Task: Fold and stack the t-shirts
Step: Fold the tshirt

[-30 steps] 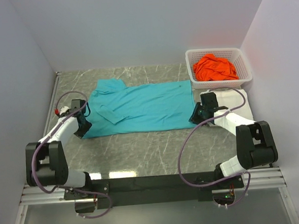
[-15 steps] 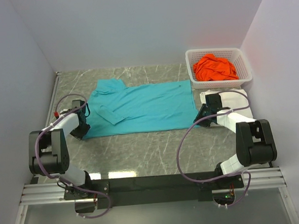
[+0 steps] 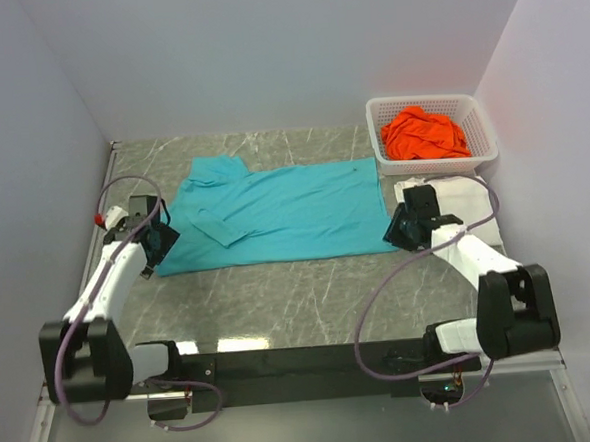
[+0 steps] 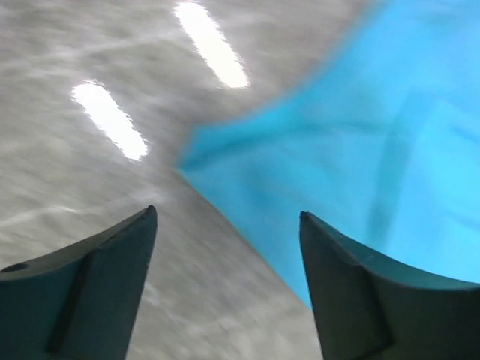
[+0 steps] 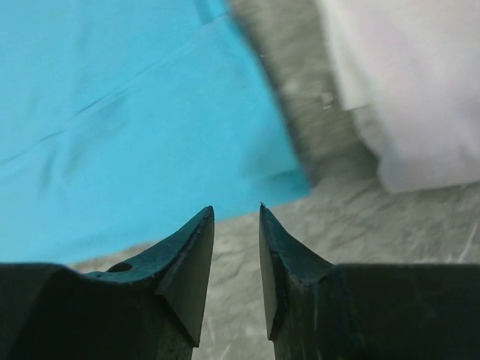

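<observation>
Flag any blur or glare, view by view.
Left wrist: motion-smeared, teal t-shirt edges soft, two glare streaks on the table. Right wrist: white t-shirt and teal hem out of focus. Top external: sharp, evenly lit, glare at the table's near edge.

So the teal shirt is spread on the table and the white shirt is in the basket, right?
No: the top view shows the orange shirt in the basket, the white shirt on the table beside it. The teal shirt is spread on the table.
</observation>
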Robot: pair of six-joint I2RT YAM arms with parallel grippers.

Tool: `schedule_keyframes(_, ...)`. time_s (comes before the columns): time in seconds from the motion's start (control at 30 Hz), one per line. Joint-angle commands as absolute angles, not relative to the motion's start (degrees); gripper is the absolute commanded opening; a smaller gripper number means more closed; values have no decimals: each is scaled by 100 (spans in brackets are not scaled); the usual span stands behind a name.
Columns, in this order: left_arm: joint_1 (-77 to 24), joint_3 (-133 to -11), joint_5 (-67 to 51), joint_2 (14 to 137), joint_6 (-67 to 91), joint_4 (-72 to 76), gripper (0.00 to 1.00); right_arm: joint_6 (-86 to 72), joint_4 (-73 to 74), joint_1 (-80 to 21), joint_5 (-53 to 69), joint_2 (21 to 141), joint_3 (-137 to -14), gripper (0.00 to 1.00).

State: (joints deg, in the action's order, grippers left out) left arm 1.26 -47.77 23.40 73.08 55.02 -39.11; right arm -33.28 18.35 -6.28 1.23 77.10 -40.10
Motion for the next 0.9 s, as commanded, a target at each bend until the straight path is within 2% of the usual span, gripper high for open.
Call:
schedule_keyframes(0.0, -411, -4808, 1452, 6628, 5747, -3754, 84, -2997, 2056, -1036, -131, 7076, -4218, 40)
schedule_keyframes(0.03, -517, -4773, 1285, 6566, 5966, -3640, 88, -2927, 2074, -1246, -141, 6997, -4236, 41)
schedule_keyframes(0.13, -878, -4580, 783, 6469, 6414, -3051, 95, -2857, 2101, -1607, -62, 6680, -4271, 53)
schedule_keyframes(0.23, -1142, -4456, 633, 6618, 6714, -2357, 96, -2813, 2013, -1809, 175, 6364, -4193, 59)
schedule_keyframes(0.47, -1380, -4588, 694, 7575, 6934, -1583, 71, -2646, 1951, -1942, 290, 5898, -4140, 60)
schedule_keyframes(0.87, -1485, -4790, 651, 8639, 7066, -1169, 71, -2443, 1793, -1942, 369, 5880, -3990, 60)
